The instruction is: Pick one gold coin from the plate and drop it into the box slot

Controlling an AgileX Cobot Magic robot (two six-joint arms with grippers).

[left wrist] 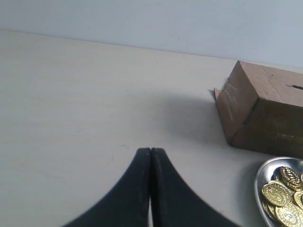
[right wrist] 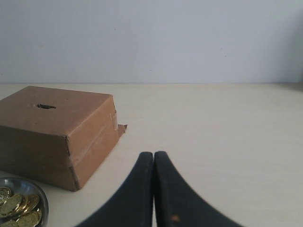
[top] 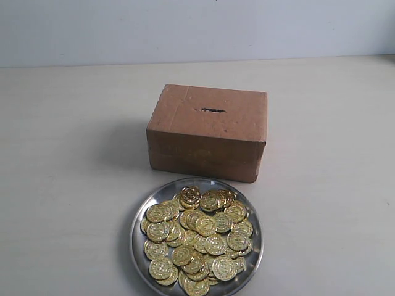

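Observation:
A round silver plate [top: 139, 254] heaped with gold coins [top: 199, 237] sits at the table's near edge. Just behind it stands the brown cardboard box [top: 210, 132] with a short dark slot [top: 213, 110] in its top face. Neither gripper shows in the exterior view. In the left wrist view my left gripper [left wrist: 150, 150] is shut and empty over bare table, with the box [left wrist: 262, 111] and the plate [left wrist: 261, 176] off to one side. My right gripper [right wrist: 154, 153] is likewise shut and empty, the box [right wrist: 57, 132], its slot [right wrist: 46, 106] and the plate [right wrist: 40, 194] lying beside it.
The pale table [top: 68, 185] spreads wide on both sides of the box and plate. A light wall [top: 197, 28] closes off the far edge. A torn flap [right wrist: 121, 127] sticks out from the box's lower corner.

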